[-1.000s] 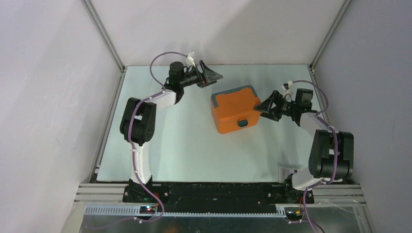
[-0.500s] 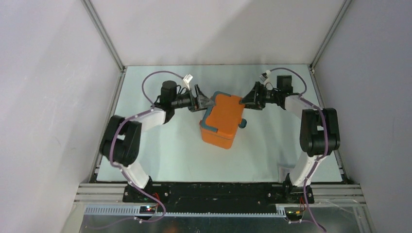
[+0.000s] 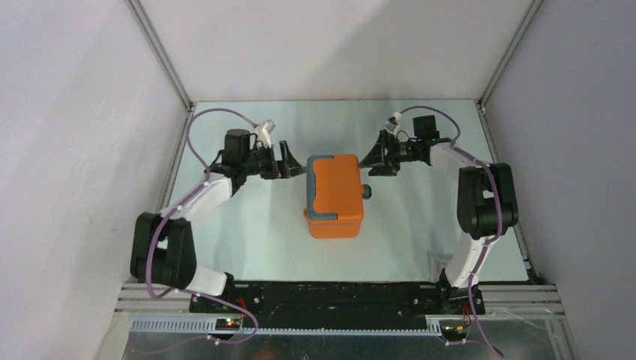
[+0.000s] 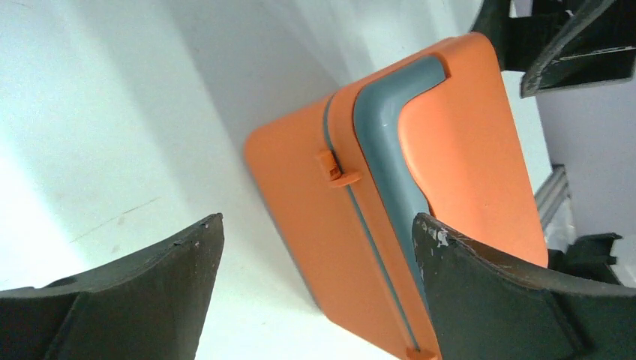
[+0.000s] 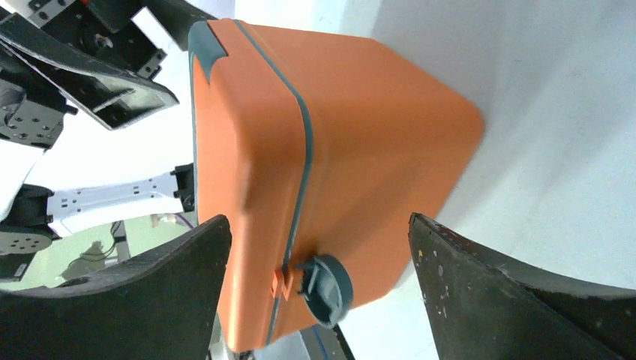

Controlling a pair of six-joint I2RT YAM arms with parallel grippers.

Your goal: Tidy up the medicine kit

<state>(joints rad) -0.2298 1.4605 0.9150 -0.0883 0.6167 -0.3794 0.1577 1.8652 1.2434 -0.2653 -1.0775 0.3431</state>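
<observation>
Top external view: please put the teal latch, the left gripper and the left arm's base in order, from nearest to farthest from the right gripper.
1. The teal latch, on the right side of the medicine kit, just below the right gripper in the picture.
2. The left gripper, across the kit, by its far left corner.
3. The left arm's base, at the near edge of the table, on the left.

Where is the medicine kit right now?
In the top view, the medicine kit sits in the middle of the table, between the left gripper and right gripper.
</observation>
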